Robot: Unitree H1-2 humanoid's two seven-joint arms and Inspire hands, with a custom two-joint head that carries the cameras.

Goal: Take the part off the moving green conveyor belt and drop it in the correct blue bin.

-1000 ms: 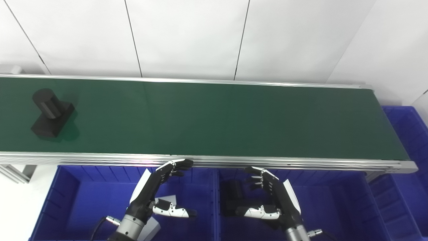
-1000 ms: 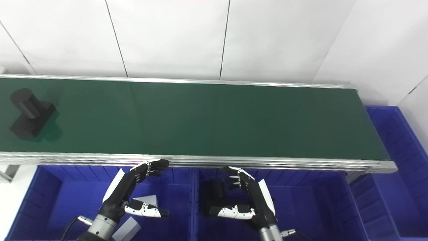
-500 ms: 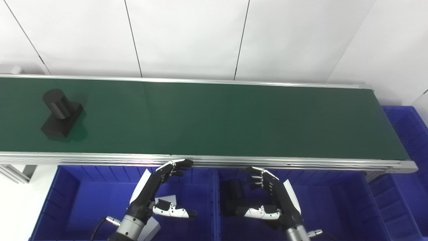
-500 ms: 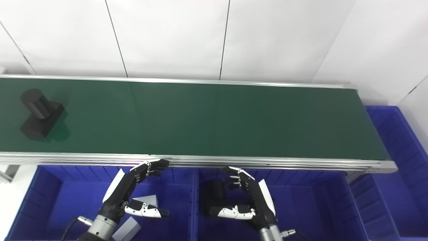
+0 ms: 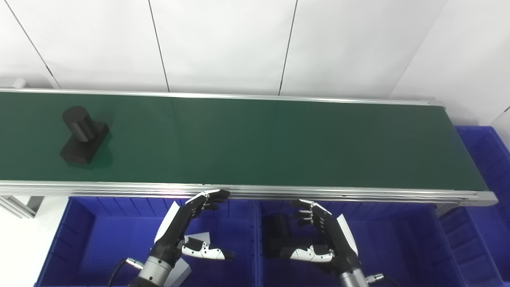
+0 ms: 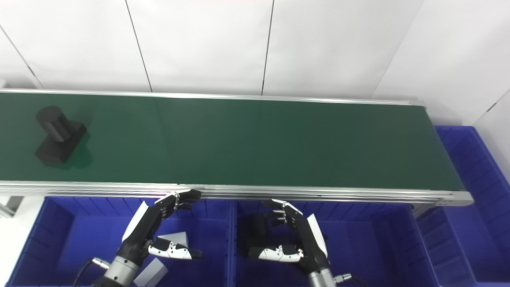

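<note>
A black part (image 5: 83, 135), a cylinder on a flat oblong base, lies on the green conveyor belt (image 5: 255, 139) at the far left. My left hand (image 5: 187, 227) hovers open over the left blue bin (image 5: 91, 239), below the belt's near rail. My right hand (image 5: 322, 235) hovers open over the middle blue bin (image 5: 398, 243). Both hands hold nothing and are far from the part.
White-grey blocks (image 5: 195, 241) lie in the left bin beneath my left hand. A black part (image 5: 277, 233) rests in the middle bin beside my right hand. A third blue bin (image 5: 488, 167) stands past the belt's right end. White wall panels rise behind.
The black part has ridden to the right along the belt. Both hands have stayed almost still.
</note>
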